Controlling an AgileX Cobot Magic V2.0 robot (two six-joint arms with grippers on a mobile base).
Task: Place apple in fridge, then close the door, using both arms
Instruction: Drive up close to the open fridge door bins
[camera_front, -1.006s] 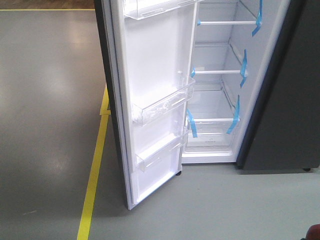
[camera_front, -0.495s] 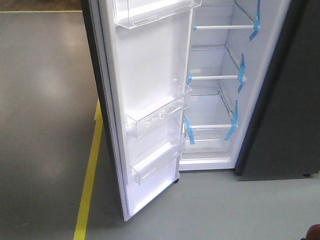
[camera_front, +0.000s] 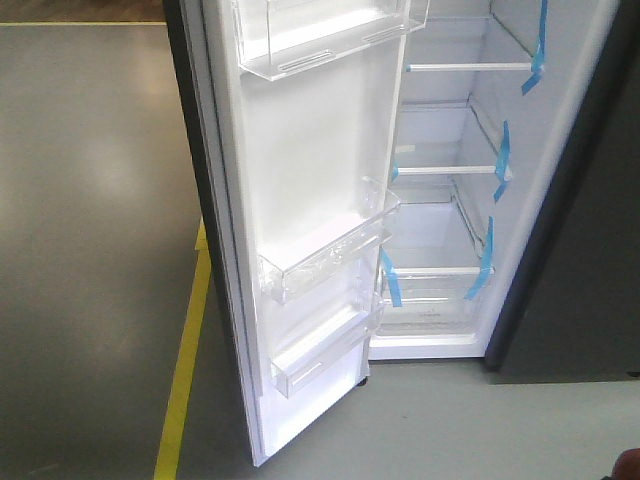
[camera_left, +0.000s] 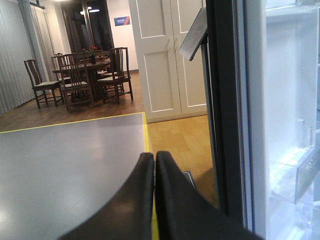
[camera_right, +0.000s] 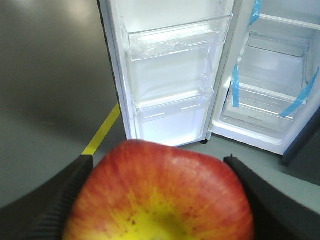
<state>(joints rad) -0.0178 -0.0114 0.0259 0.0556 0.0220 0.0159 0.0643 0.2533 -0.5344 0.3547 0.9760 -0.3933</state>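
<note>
The right gripper (camera_right: 157, 165) is pinching the small round red-and-yellow apple (camera_right: 157, 197) between its ribbed black fingers (camera_right: 60, 205), one on each side. The fruit is filling the lower middle of the right wrist frame, well apart from the appliance behind it. The tall dark grey refrigerator with white lining (camera_front: 445, 215) is standing on the right of the front frame with its shelves bare. Blue tape strips (camera_front: 500, 165) are hanging at the ends of the glass shelves. The tall white-lined door (camera_front: 320, 160) is hanging wide open at centre frame, carrying clear plastic bins (camera_front: 325, 250). A yellow floor line (camera_front: 185, 360) is running along the lower left. In the left wrist frame, the left gripper (camera_left: 154, 159) is showing smooth black fingers pressed together at lower centre, with the door's dark edge to their right.
</note>
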